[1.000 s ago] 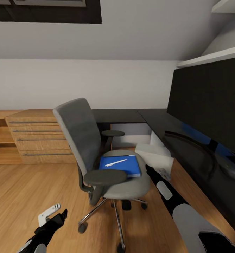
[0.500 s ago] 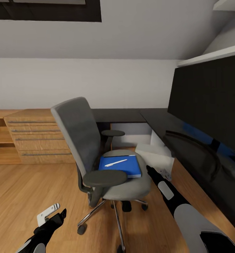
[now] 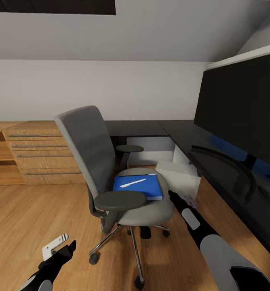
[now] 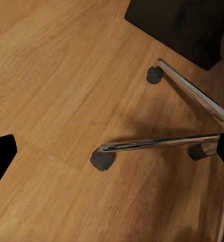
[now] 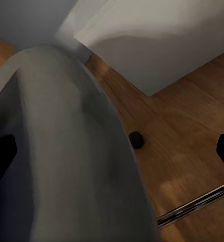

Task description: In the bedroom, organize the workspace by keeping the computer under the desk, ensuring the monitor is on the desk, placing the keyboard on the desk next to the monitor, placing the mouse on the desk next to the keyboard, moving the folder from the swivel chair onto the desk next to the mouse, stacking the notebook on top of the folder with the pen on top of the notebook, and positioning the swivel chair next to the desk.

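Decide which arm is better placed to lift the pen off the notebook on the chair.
Right, probably: the right gripper sits beside the swivel chair near the notebook and pen; the left gripper hangs low by the floor.

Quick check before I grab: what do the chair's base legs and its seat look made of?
The base legs look like polished chrome metal: bright, mirror-like highlights. The seat looks like matte grey fabric or foam padding, with no shine; the render leaves that open.

Nothing I can see carries any writing, number, brand or sign that I can read. The notebook [image 3: 140, 187] on the swivel chair [image 3: 110, 169] has a plain blue cover, and the monitor [image 3: 242, 107] on my bench [image 3: 179, 131] is a blank black screen.
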Controlling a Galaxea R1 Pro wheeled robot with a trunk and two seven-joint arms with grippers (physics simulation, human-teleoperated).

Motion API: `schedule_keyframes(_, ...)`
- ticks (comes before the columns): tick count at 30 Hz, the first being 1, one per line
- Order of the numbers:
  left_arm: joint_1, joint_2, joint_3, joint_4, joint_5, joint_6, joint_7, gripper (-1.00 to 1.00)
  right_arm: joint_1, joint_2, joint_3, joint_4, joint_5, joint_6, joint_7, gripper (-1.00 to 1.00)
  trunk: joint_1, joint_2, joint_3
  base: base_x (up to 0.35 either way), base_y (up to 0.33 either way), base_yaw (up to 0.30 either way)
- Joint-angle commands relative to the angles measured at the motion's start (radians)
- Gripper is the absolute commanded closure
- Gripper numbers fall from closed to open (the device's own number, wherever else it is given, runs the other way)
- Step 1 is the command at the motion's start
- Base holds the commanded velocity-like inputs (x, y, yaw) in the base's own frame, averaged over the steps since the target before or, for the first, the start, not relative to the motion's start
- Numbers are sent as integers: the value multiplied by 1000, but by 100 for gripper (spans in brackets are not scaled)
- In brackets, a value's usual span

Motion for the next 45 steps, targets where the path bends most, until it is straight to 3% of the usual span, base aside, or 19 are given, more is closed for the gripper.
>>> schedule_keyframes(1, 0, 0, 2, -2, 10, 3, 7, -100, 0, 1, -4, -1, -9, 1, -2, -100, 0, 0, -1, 0, 0, 0)
schedule_keyframes(7, 0, -2, 29, -2, 10, 3, 5, -100, 0, 2, -6, -3, -9, 0, 0, -100, 0, 0, -1, 0, 0, 0)
schedule_keyframes(19, 0, -2, 35, -2, 10, 3, 5, -100, 1, 4, -6, -4, -9, 1, -1, -100, 0, 0, -1, 0, 0, 22)
schedule_keyframes(45, 0, 0, 66, -3, 10, 0, -1, -100, 1, 4, -6, -3, -9, -2, 3, -100, 0, 0, -1, 9, 0, 213)
